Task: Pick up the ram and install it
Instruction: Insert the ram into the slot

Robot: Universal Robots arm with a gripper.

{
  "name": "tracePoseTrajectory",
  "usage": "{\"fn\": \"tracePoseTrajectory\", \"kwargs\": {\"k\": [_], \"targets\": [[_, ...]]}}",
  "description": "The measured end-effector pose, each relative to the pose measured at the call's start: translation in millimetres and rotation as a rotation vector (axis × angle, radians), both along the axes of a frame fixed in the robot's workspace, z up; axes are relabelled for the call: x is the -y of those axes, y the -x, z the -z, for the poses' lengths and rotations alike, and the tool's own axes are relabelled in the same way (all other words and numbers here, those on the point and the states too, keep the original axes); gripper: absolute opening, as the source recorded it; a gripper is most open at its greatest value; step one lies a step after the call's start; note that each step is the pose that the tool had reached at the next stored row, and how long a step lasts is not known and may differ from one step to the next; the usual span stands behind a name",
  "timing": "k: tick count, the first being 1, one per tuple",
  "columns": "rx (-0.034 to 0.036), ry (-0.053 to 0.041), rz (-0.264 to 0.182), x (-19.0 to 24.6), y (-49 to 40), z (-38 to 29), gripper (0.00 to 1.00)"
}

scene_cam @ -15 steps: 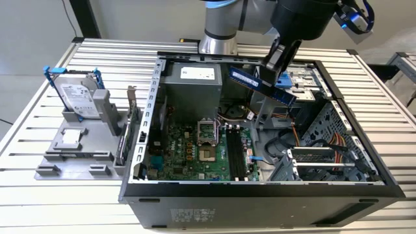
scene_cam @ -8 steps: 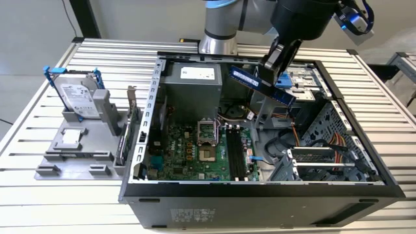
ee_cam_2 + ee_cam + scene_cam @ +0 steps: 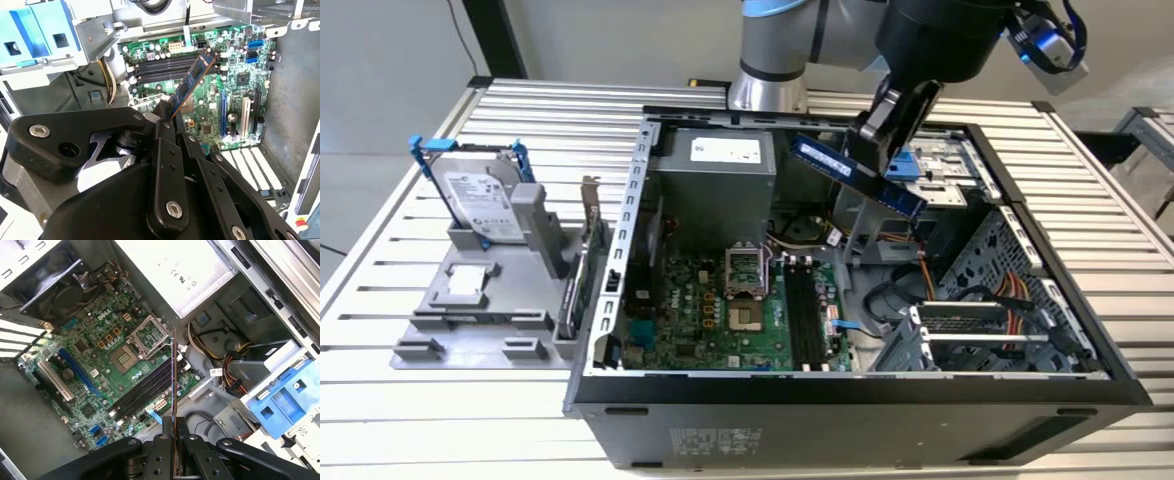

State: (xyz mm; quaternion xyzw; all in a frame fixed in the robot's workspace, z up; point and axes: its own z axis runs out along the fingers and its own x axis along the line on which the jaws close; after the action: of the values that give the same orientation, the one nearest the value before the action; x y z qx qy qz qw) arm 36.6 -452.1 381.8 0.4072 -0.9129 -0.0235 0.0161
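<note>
The ram (image 3: 834, 162) is a long thin stick, held tilted in the air above the open computer case (image 3: 607, 300), near its back. My gripper (image 3: 878, 150) is shut on the middle of it. In the second wrist view the ram (image 3: 192, 80) sticks out from the black fingers (image 3: 165, 125) towards the green motherboard (image 3: 235, 100). In the first wrist view the ram (image 3: 173, 375) shows edge-on, over the dark memory slots (image 3: 142, 390). Those slots (image 3: 803, 315) lie well below the stick, on the motherboard (image 3: 707, 315).
A silver hard drive (image 3: 480, 200) with blue rails stands on a grey fixture (image 3: 467, 310) outside the case, at the exterior view's left. An upright card (image 3: 587, 255) stands beside the case wall. A power supply (image 3: 714, 165), cables (image 3: 987, 290) and a drive cage (image 3: 981, 330) crowd the case.
</note>
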Motion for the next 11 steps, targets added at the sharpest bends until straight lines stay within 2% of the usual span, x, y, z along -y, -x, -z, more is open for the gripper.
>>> {"fn": "tracePoseTrajectory", "kwargs": {"k": [11], "targets": [[0.0000, 0.0000, 0.048, 0.0, 0.0, 0.0, 0.00]]}}
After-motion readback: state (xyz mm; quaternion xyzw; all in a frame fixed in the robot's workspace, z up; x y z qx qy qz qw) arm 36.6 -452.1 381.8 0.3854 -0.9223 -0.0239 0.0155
